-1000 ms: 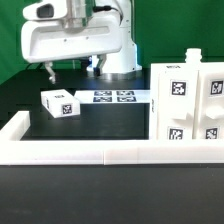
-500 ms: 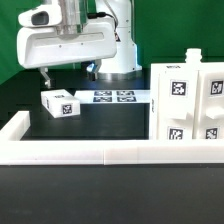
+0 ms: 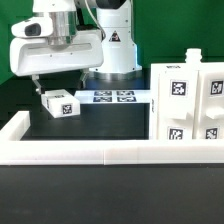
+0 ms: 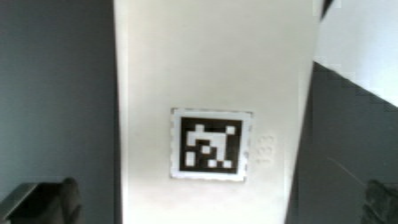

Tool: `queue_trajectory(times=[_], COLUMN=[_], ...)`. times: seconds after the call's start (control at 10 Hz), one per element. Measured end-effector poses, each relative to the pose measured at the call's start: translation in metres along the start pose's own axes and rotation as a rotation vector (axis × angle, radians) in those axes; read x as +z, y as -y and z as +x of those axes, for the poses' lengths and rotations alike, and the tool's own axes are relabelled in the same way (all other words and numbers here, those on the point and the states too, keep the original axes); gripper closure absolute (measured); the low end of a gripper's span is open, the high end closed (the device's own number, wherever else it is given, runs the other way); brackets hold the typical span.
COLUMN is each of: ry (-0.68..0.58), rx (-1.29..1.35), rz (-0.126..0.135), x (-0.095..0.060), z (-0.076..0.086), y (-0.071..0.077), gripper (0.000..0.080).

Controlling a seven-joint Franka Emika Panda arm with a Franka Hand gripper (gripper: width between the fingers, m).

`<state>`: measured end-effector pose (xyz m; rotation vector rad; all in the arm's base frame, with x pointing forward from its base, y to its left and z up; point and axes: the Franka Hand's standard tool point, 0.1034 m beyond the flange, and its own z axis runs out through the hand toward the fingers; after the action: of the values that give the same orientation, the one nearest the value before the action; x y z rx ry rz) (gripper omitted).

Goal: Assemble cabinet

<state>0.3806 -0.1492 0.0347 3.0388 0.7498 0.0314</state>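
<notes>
Gripper (image 3: 60, 84) hangs over the small white block (image 3: 58, 103) on the exterior view's left side of the black table (image 3: 105, 125). Jaws are spread wide and hold nothing. In the wrist view the block (image 4: 210, 100) runs straight between the two dark fingertips (image 4: 45, 203), with a dark gap on each side, so there's no contact. Its tag (image 4: 212, 143) faces up at the camera.

The big cabinet body (image 3: 185, 105) stands upright at the exterior view's right, well apart from the block. The marker board (image 3: 113, 97) lies flat between them, just beside the block. The white border rail (image 3: 100, 152) runs along the near edge and up the left side.

Handling, my read:
- **Block:** it looks rigid, hollow or light, with smooth flat faces. It won't squash, but it could slip or twist if you pinch it off-centre.
- **Where to grip:** take it across the narrow width, pads flat on the two long side faces, about level with the tag. Jaws already line up with those faces, so you can go straight down and then close.
- **End grips:** avoid them, because a grip near one end will probably let the block swing.
- **Cabinet body:** it looks too wide for these jaws and likely heavier. Treat it as the fixed part and bring the block to it.
</notes>
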Motion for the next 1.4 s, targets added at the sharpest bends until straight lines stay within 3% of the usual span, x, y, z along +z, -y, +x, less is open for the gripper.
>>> queue_trajectory(times=[0.6, 0.8, 1.0, 1.4], ry=[0.033, 0.037, 0.038, 0.038], rx=[-0.003, 0.001, 0.002, 0.002], rz=[0.024, 0.028, 0.029, 0.029], x=[0.026, 0.028, 0.028, 0.028], z=[-0.017, -0.021, -0.021, -0.021], y=[0.004, 0.003, 0.004, 0.004], gripper=[0.0002, 0.0002, 0.0238, 0.0236])
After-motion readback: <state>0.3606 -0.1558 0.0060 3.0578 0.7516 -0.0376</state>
